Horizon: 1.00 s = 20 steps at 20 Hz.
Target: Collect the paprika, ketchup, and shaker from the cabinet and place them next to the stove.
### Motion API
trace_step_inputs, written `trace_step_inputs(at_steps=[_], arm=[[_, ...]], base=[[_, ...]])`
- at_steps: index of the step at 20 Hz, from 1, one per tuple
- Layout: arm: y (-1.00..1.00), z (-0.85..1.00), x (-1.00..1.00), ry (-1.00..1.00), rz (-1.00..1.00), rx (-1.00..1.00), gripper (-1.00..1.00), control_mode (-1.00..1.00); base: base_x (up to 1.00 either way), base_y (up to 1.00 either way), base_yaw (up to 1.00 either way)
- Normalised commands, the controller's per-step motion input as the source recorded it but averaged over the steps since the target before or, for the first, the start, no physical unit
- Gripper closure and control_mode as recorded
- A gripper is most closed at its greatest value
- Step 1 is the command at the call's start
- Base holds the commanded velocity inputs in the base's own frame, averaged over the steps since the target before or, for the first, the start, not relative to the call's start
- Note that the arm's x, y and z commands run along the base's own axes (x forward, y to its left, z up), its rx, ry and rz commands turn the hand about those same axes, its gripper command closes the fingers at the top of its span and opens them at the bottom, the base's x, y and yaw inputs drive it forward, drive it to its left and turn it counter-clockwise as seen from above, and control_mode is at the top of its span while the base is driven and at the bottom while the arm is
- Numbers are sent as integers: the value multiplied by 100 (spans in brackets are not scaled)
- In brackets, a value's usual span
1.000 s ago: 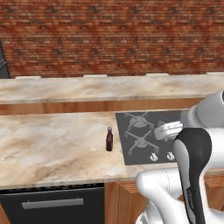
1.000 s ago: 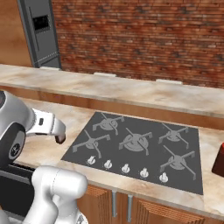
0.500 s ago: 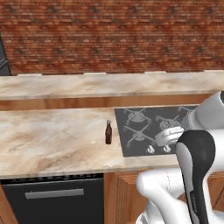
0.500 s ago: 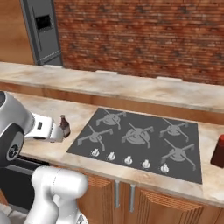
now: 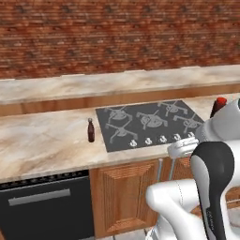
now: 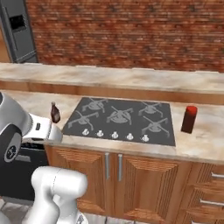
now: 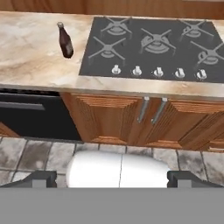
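End effector (image 7: 112, 177) gapes empty; ketchup (image 5: 91, 130) and paprika (image 6: 189, 119) flank stove (image 6: 120, 121).

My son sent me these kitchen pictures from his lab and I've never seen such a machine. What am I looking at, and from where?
It is a computer-rendered kitchen with a white robot arm on a driving base. Two pictures come from cameras on that base, behind the arm to either side; the third looks along its gripper, which is open and holds nothing. On the marble counter lies a dark stove. A ketchup bottle stands left of it, a red-capped paprika jar right of it.
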Motion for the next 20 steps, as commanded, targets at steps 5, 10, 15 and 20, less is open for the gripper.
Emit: trace_step_inputs(at_steps=[5, 10, 15, 20], arm=[[0, 0, 0, 0, 0, 0, -100, 100], [0, 0, 0, 0, 0, 0, -100, 100], [0, 0, 0, 0, 0, 0, -100, 100], [0, 0, 0, 0, 0, 0, -100, 100]], base=[[0, -59, -56], [1, -57, -58], [16, -57, -55], [44, -49, -50]])
